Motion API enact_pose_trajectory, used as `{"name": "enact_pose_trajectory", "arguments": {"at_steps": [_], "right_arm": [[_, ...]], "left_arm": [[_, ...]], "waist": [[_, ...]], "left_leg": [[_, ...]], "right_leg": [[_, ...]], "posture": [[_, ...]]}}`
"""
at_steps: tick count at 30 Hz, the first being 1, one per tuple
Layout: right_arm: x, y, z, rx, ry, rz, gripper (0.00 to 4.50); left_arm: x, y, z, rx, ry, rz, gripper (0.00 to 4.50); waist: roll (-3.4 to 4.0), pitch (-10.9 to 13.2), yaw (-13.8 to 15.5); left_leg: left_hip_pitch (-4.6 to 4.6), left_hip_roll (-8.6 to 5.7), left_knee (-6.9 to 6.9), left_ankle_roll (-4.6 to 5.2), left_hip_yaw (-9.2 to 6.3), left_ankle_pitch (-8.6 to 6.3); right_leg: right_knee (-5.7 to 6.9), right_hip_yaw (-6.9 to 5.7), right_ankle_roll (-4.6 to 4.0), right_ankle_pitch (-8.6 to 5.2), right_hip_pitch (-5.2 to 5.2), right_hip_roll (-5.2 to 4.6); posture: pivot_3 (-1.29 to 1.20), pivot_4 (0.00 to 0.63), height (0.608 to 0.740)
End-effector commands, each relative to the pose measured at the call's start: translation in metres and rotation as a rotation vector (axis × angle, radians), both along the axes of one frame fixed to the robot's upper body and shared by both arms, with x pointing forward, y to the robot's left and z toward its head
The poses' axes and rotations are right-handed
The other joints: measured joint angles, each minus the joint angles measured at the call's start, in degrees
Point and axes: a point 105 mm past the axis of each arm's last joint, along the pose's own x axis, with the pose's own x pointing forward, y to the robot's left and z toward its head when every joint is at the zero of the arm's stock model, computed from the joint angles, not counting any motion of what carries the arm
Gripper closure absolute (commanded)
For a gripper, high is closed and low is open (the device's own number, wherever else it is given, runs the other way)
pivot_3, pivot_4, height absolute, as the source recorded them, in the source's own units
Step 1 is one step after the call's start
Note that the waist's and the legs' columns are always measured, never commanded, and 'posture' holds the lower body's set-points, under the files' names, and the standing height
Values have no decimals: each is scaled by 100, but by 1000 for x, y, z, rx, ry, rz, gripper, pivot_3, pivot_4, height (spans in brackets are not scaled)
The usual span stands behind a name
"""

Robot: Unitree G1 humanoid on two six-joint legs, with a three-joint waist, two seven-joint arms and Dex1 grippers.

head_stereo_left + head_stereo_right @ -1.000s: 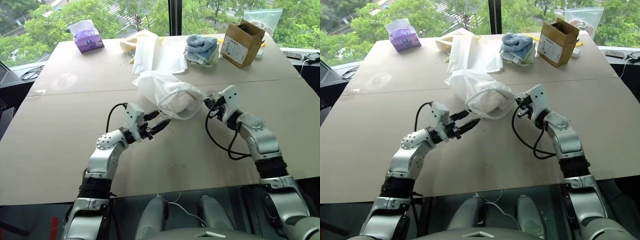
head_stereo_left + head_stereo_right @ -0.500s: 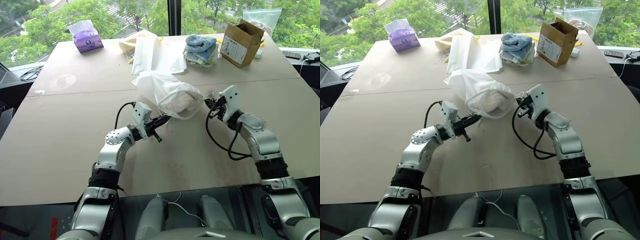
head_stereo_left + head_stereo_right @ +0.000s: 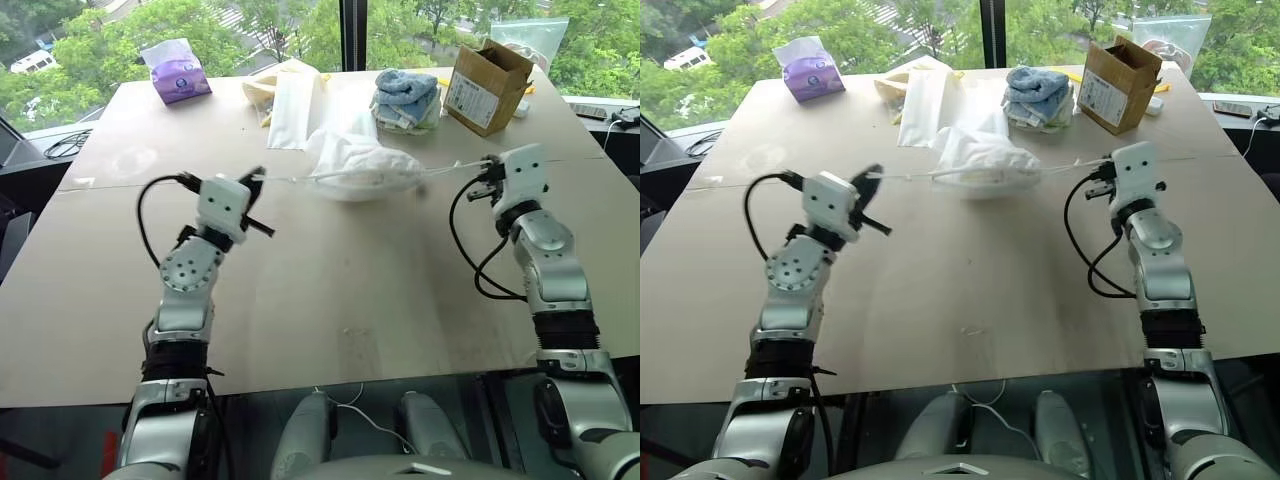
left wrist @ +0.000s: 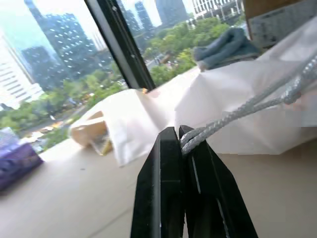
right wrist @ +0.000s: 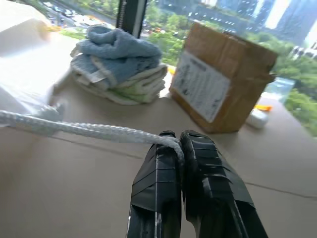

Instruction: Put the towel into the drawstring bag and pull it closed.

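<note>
The white drawstring bag lies bunched and bulging at the table's middle, its mouth pulled into a wide flat line. The towel is hidden under the bag's fabric. One white cord runs taut from the bag to my left gripper, which is shut on the cord's loop and held above the table at the left. Another cord stretches just as taut to my right gripper, shut on its end at the right. Both sets of black fingers press together with cord pinched at the tips.
Behind the bag lie flat white and cream cloth bags and a stack of blue and grey towels. A cardboard box stands at the back right, a purple tissue pack at the back left.
My left gripper shut on the cord loop. Both hands then swung outward and up, drawing the cords taut. The bag's mouth was pulled into a wide flat line and the bag slid toward the back.
</note>
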Motion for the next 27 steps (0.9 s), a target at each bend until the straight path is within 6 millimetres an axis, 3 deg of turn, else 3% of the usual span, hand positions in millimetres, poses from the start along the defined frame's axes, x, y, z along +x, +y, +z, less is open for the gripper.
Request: {"name": "enact_pose_trajectory", "arguments": {"at_steps": [1,8,12,15,20,25,27], "right_arm": [[-7,-27,18,26,-88,-137,4500],[-16,-58,17,110,-103,-302,4500],[-26,-85,15,196,-111,-453,4500],[-35,-106,9,308,-107,-570,4500],[-46,-124,-1,411,-94,-689,4500],[-47,-123,3,424,-106,-682,4500],[-44,-114,13,442,-148,-603,4500]], "left_arm": [[4,25,11,-27,-40,143,4479],[10,78,29,-133,-84,432,4479],[6,121,22,-277,-64,642,4479],[3,137,14,-354,-44,721,4479],[5,138,7,-397,-14,726,4479],[7,134,3,-411,2,721,4479],[9,126,5,-424,-2,657,4479]], "waist": [[-1,0,-9],[-1,0,-48],[-1,0,-54],[-2,-1,-48],[-2,-1,-37],[-2,-1,-59],[-2,-1,-60]], "left_leg": [[0,-1,0,0,0,0],[-1,-1,0,-1,0,1],[0,-1,0,-1,3,1],[-1,-1,0,-2,2,1],[-2,-3,0,-3,3,2],[-2,-5,0,-3,3,2],[-2,-5,0,-4,3,2]], "right_leg": [[1,0,0,0,0,0],[15,1,0,0,-9,1],[17,4,0,0,-10,0],[18,3,0,0,-12,0],[18,3,0,0,-13,-3],[20,4,0,0,-13,-3],[20,4,0,0,-14,-2]], "posture": [[0,150,740],[0,150,740],[0,150,740],[0,150,740],[0,150,740],[0,150,740],[0,150,740]]}}
